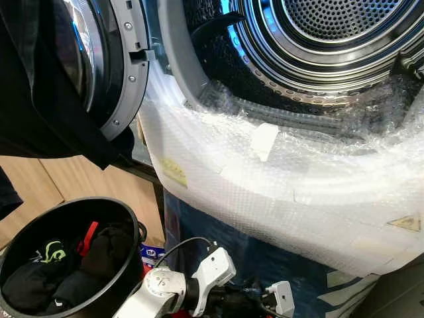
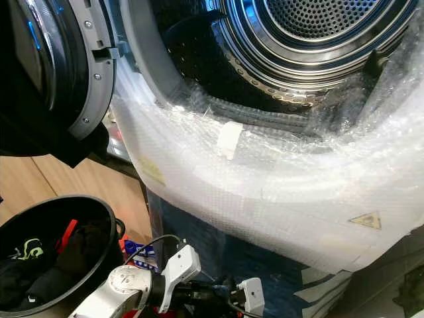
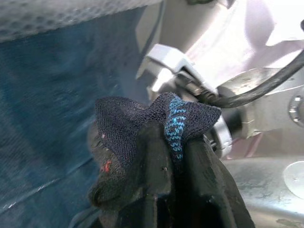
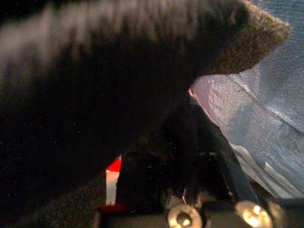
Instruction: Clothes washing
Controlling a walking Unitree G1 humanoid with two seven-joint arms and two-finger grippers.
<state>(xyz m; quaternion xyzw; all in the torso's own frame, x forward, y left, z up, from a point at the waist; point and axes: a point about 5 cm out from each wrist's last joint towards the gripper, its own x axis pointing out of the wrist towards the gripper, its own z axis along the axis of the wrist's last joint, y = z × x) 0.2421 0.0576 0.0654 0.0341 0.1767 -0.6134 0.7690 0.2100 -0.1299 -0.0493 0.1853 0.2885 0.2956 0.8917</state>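
Observation:
The washing machine's door (image 1: 126, 73) stands open on the left and its steel drum (image 1: 331, 40) looks bare. Bubble wrap (image 1: 278, 185) covers the front below the opening. A black basket (image 1: 26, 228) at the lower left holds dark clothes (image 1: 73, 271). My left arm (image 1: 165, 286) reaches low in front of the machine. In the left wrist view, my left gripper (image 3: 173, 137) is shut on a dark sock (image 3: 123, 123) with a blue stripe. In the right wrist view, thick dark cloth (image 4: 95, 80) lies over my right gripper (image 4: 190, 142) and hides most of it.
A black garment (image 1: 40, 93) hangs over the open door at the upper left. Blue mesh fabric (image 1: 265, 258) covers the machine's lower front. A wooden cabinet front shows between the door and the basket. A white housing (image 1: 281, 298) with a cable sits low on my arm.

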